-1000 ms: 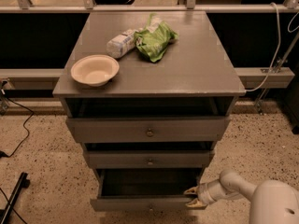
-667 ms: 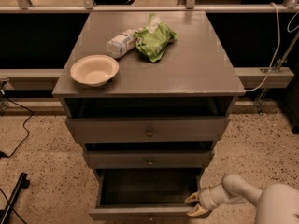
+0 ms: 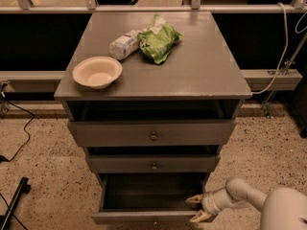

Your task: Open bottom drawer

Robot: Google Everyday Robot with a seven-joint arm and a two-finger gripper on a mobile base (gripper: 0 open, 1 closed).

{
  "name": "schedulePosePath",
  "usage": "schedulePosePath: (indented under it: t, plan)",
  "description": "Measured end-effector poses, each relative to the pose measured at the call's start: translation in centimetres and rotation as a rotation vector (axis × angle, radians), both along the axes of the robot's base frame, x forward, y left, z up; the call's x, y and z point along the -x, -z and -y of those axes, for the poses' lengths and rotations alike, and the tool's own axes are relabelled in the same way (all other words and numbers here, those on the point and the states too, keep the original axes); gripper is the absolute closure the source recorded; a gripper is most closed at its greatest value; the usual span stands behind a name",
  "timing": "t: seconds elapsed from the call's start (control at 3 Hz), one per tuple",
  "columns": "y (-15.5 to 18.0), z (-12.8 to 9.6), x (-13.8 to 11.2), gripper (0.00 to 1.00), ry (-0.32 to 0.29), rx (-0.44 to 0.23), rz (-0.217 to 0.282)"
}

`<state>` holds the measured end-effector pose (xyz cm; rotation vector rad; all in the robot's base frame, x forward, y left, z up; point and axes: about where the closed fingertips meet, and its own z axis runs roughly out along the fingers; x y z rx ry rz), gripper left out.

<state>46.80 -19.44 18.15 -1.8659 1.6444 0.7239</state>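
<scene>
bottom drawer open, claw at its right end

grey cabinet (image 3: 192,75) had three drawers. bottom drawer (image 3: 139,218) stood pulled well out, lowest of the stack, inside dark. white arm (image 3: 240,193) was at lower right. gripper (image 3: 194,209) sat at the drawer front's right end, fingers spread, one behind the front, one ahead of it; couldn't tell if they pinched it. on top: bowl (image 3: 97,72), green bag (image 3: 158,41), white packet (image 3: 123,44).

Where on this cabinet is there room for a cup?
Cabinet top: front right, between bowl, green bag and right edge; also inside the bottom drawer. Crowded: back centre, packet against bag. The hand is at that drawer's right front corner.
</scene>
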Motion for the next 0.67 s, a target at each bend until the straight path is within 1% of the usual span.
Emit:
schedulePosePath:
  t: [0.33,0.67]
  plan:
    - [0.12,-0.20,0.14,0.00,-0.002,-0.002,-0.003]
    - [0.12,-0.20,0.14,0.00,-0.002,-0.002,-0.003]
